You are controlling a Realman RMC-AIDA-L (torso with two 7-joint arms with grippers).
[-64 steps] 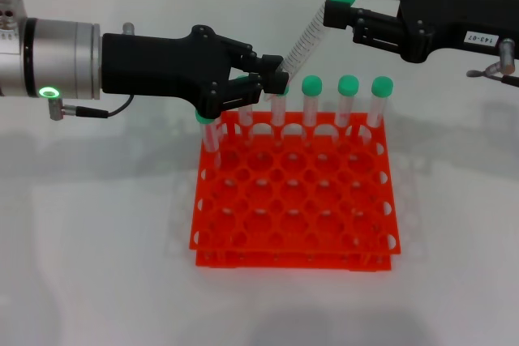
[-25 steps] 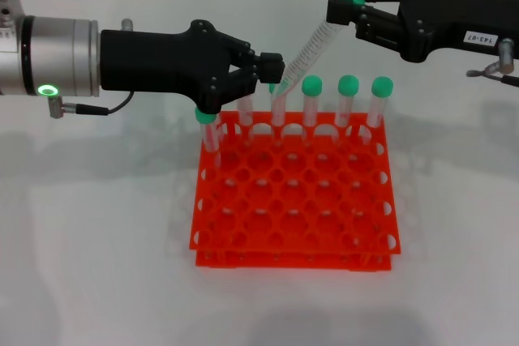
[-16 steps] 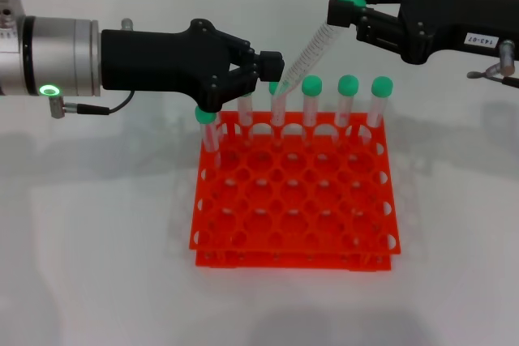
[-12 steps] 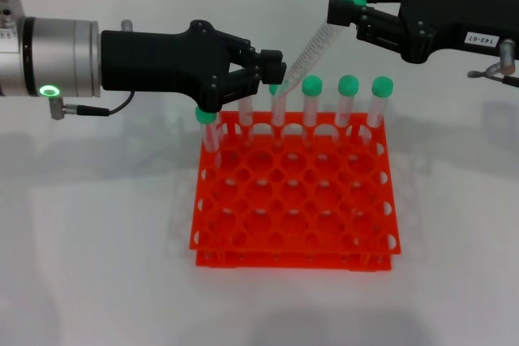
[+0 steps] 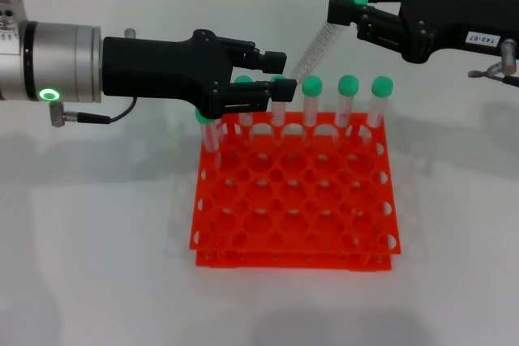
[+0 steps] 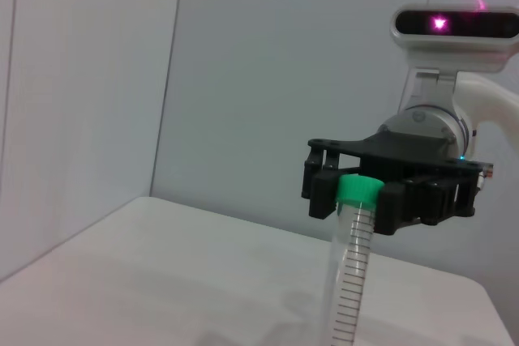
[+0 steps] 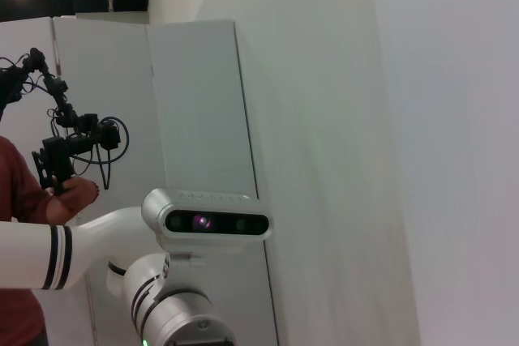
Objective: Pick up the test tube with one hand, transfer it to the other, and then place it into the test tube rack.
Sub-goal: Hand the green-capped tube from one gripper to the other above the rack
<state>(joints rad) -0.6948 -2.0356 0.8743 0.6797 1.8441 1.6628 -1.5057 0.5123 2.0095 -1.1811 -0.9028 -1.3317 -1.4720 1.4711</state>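
The test tube (image 5: 315,44) hangs slanted above the back row of the orange-red test tube rack (image 5: 296,200). My right gripper (image 5: 345,7), the one with the white label, is shut on its green cap. My left gripper (image 5: 277,73), unlabelled and with a green ring light, stands open just left of the tube's lower end, fingers spread and not touching it. In the left wrist view the test tube (image 6: 350,281) rises to its cap inside the right gripper (image 6: 358,197). The right wrist view shows none of these things.
Several other green-capped tubes (image 5: 348,99) stand along the rack's back row, and one (image 5: 206,127) stands at the left end of the row in front. White tabletop (image 5: 89,232) surrounds the rack. A person's arm (image 7: 32,200) shows in the right wrist view.
My left gripper, earlier shut on the tube's lower end, has opened and let go. The right gripper keeps the tube and has not raised it.
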